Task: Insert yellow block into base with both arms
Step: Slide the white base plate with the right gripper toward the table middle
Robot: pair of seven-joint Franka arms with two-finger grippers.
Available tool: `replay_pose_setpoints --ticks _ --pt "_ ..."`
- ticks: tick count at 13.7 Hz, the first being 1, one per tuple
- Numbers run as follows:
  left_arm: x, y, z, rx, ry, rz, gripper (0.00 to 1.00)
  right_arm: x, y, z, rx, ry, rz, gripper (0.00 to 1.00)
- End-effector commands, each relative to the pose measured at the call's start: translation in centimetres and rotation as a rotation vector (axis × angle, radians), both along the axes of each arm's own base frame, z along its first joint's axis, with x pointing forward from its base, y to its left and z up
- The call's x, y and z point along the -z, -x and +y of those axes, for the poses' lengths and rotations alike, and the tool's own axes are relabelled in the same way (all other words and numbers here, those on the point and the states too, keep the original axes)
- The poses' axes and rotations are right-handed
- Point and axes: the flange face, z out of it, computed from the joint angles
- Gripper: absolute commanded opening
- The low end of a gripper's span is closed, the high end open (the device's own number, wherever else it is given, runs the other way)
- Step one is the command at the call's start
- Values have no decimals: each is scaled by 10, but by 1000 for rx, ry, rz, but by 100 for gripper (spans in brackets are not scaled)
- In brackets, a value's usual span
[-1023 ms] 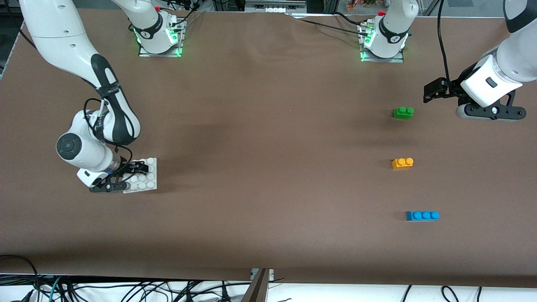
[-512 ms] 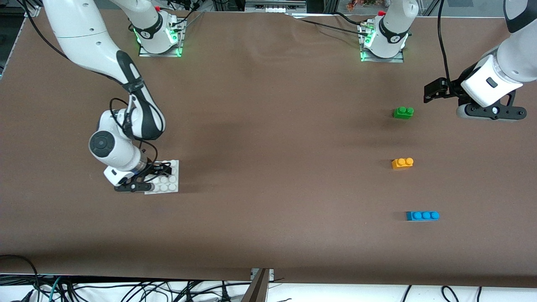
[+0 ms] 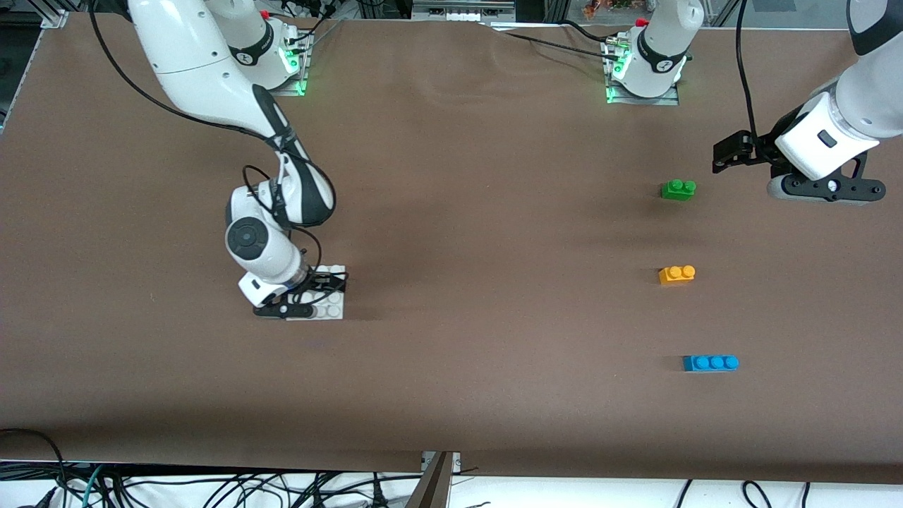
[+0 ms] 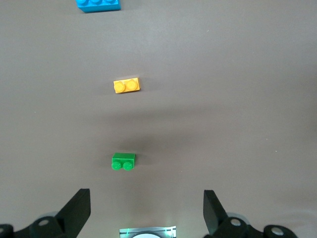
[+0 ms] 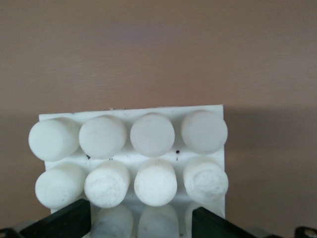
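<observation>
Since a second ago: base (image 3: 330, 302) moved along with the right tool (image 3: 319, 291), now much closer to the tabletop's (image 3: 451, 233) middle; bricks and left arm unchanged.

Largest first. Brown tabletop, broad and bare between the two work areas. Right arm (image 3: 211, 85) stretched from its mount down to the white studded base, tool open over one edge of the plate, fingers (image 5: 59, 220) either side of the studs in the right wrist view. Left arm (image 3: 839, 134) waiting above the tabletop near the green brick (image 3: 678, 189), left tool (image 3: 730, 150) spread wide, holding nothing. Blue brick (image 3: 710, 363) nearest the front camera, then the yellow block (image 3: 676, 274) between blue and green, untouched, well apart from the base.

Risks from here, as a judgement: no grip on the plate, so possible tilt or slip under pressing force; possible mistaken pick of green brick, closest to the idle tool; misaligned studs jamming the insertion.
</observation>
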Motion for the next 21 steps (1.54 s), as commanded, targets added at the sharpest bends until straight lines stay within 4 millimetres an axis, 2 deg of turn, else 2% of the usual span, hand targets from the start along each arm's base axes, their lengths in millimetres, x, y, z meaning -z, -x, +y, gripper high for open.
replay_pose_setpoints --ticks 1,4,13,18,21 --pt "-5 -2 2 19 -1 -1 100 28 9 54 -7 -22 -1 100" --pt "-5 -2 2 19 -1 -1 100 22 10 78 -1 -33 -19 100" --pt "-4 -2 2 19 -1 2 100 13 33 184 51 -86 -68 100" --pt "-5 -2 3 17 -1 1 100 20 52 221 52 -97 -72 100" --pt "-5 -2 4 16 -1 1 100 11 61 250 64 -128 -94 100"
